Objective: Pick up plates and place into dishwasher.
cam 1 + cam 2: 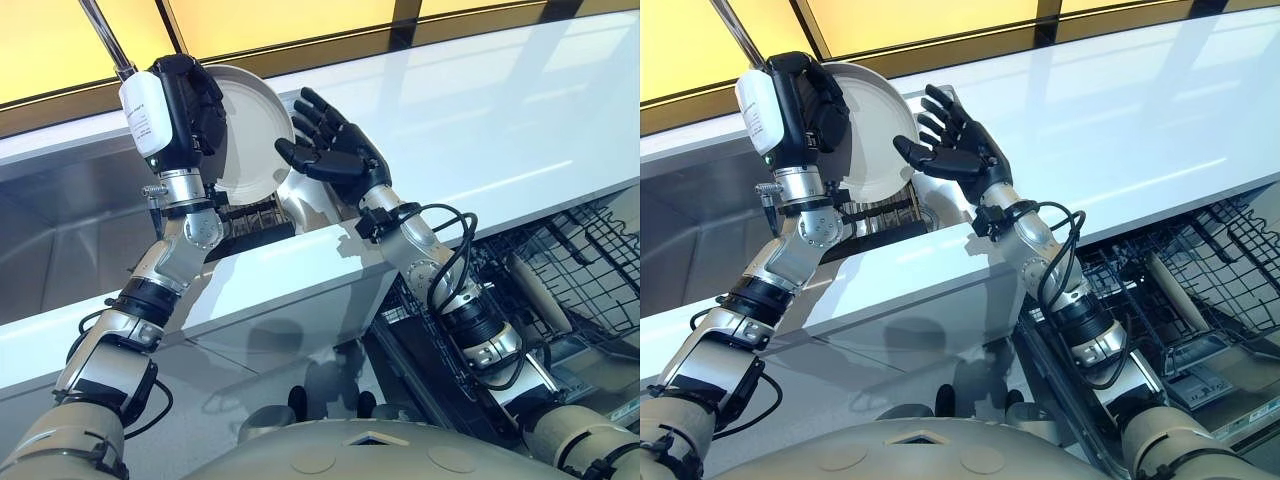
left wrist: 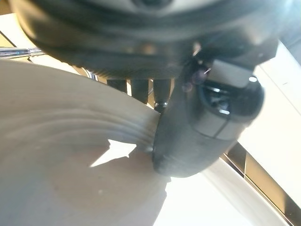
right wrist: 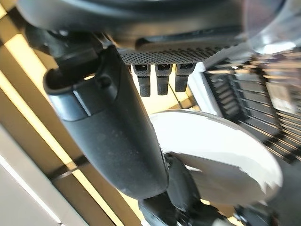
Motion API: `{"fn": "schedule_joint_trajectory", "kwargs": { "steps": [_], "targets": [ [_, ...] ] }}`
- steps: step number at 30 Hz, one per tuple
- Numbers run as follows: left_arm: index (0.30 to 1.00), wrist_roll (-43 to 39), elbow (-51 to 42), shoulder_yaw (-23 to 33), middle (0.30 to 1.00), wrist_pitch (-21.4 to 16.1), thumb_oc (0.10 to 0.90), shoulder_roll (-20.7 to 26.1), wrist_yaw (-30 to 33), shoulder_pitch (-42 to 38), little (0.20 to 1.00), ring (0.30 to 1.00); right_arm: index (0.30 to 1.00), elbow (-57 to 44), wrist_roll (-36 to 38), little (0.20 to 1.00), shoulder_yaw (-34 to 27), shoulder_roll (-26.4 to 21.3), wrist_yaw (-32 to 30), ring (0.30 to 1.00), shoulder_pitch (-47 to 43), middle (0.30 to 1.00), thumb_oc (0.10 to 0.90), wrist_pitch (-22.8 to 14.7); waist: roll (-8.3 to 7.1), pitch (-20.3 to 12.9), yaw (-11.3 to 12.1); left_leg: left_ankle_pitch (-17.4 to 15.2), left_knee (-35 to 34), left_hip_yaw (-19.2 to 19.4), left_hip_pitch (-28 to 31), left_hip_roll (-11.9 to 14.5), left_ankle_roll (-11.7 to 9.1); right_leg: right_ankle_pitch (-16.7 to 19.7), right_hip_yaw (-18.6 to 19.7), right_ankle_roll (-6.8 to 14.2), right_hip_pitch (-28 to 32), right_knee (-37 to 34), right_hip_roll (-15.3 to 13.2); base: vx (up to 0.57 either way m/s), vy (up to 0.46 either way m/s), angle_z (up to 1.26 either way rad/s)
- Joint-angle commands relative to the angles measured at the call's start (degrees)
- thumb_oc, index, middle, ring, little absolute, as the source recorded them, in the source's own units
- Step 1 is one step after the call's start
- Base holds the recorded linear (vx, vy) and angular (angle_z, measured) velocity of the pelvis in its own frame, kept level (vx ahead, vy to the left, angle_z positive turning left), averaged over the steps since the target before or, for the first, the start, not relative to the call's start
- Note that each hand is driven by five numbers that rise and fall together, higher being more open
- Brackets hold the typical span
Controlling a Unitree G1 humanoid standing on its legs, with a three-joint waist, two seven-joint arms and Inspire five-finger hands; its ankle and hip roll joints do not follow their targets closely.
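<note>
A white plate (image 1: pixel 250 125) is held upright above the sink (image 1: pixel 70 230), my left hand (image 1: pixel 190 105) shut on its rim; the thumb (image 2: pixel 197 136) presses on the plate's face (image 2: pixel 70 179) in the left wrist view. My right hand (image 1: pixel 335 145) hovers open just to the right of the plate, fingers spread, palm facing it, a small gap apart. The right wrist view shows the plate (image 3: pixel 221 150) past the thumb (image 3: pixel 113 136). The open dishwasher rack (image 1: pixel 570 270) lies at the lower right, with a plate (image 1: pixel 540 290) standing in it.
A white countertop (image 1: pixel 480 110) runs behind and to the right of the sink. A dark dish rack (image 1: pixel 250 220) sits in the sink under the plate. The counter's front edge (image 1: pixel 290 270) lies between me and the sink.
</note>
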Motion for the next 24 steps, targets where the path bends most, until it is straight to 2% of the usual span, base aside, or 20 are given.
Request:
{"fn": "schedule_joint_trajectory", "kwargs": {
  "steps": [1,4,13,20,24],
  "targets": [
    [0.300,1.6,3.0,1.0,0.300,-3.9,0.100,1.3,2.8,-7.8,0.200,0.300,0.900,-3.3,1.8,0.900,0.6,3.4,4.2,0.900,-2.1,0.900,0.800,-2.5,1.42,-6.7,0.8,-7.8,1.0,4.4,1.7,-0.6,-0.2,-9.3,-1.1,-0.2,-1.3,5.5,3.1,0.00,0.000,0.00],
    [0.300,1.5,2.5,0.8,0.300,-4.5,0.100,1.0,2.8,-7.7,0.200,0.300,0.900,-2.8,1.5,0.900,1.1,3.5,4.3,0.900,-1.8,0.900,0.800,-2.0,1.39,-6.6,0.8,-7.7,1.0,4.3,1.7,-0.6,-0.3,-9.2,-1.0,-0.2,-1.3,5.6,3.2,0.00,0.000,0.00],
    [0.300,0.6,-1.9,-0.2,0.300,-10.4,0.100,-2.3,2.2,-6.7,0.200,0.300,0.900,-1.7,2.3,0.900,1.8,4.5,1.8,0.900,-2.0,0.900,0.800,-3.1,1.49,-6.2,1.0,-7.7,1.0,3.1,1.8,-0.7,-0.3,-9.5,-0.6,-0.4,-1.1,5.8,3.3,0.00,0.002,0.00],
    [0.300,-5.1,-7.9,-0.4,0.300,-12.6,0.100,-7.3,-4.7,-2.5,0.200,0.300,0.900,-3.9,3.0,0.900,1.0,6.3,-0.5,0.900,-1.1,0.900,0.800,-7.8,1.40,-5.8,1.7,-8.0,1.1,2.2,2.0,-1.0,0.0,-9.5,-1.0,-0.2,-0.9,5.9,3.0,0.00,0.007,0.04],
    [0.300,-6.4,-10.1,-0.1,0.300,-12.1,0.100,-9.7,-7.8,1.9,0.200,0.300,0.900,-5.9,1.3,0.900,0.1,6.7,-0.9,0.900,0.3,0.900,0.800,-8.7,1.23,-5.6,2.0,-8.2,1.2,2.4,2.1,-1.2,0.2,-9.1,-1.0,0.1,-0.8,5.3,2.9,0.00,0.000,0.00]
  ]
}}
